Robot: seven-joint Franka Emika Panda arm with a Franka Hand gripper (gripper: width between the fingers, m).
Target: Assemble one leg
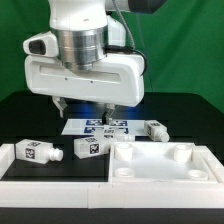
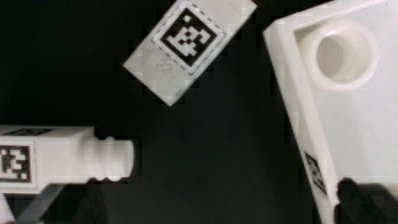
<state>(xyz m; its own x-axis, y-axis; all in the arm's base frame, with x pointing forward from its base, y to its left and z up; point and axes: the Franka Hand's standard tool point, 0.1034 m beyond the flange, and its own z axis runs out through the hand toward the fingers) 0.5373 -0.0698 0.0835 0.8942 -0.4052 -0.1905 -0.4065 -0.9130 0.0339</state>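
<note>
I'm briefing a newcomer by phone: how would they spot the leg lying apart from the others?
Find the large white tabletop at the front, on the exterior view's right. Just past its far edge, beside the marker board, lies the leg. The other legs lie toward the exterior view's left; this one lies alone.

We found the surface (image 1: 20,115) bare on the exterior view's left, behind the front row. That row was crowded: one leg (image 1: 35,152) and a second leg (image 1: 88,147) lay near each other, with the tabletop (image 1: 165,162) just beside the second, and a white rail (image 1: 50,172) closed the front. Farther back, the marker board (image 1: 100,127) and a third leg (image 1: 156,130) took the middle, under the bulky arm (image 1: 85,60). In the wrist view, a dark lane ran free between a leg's peg (image 2: 111,158), a tilted leg (image 2: 187,45) and the tabletop's holed corner.
</note>
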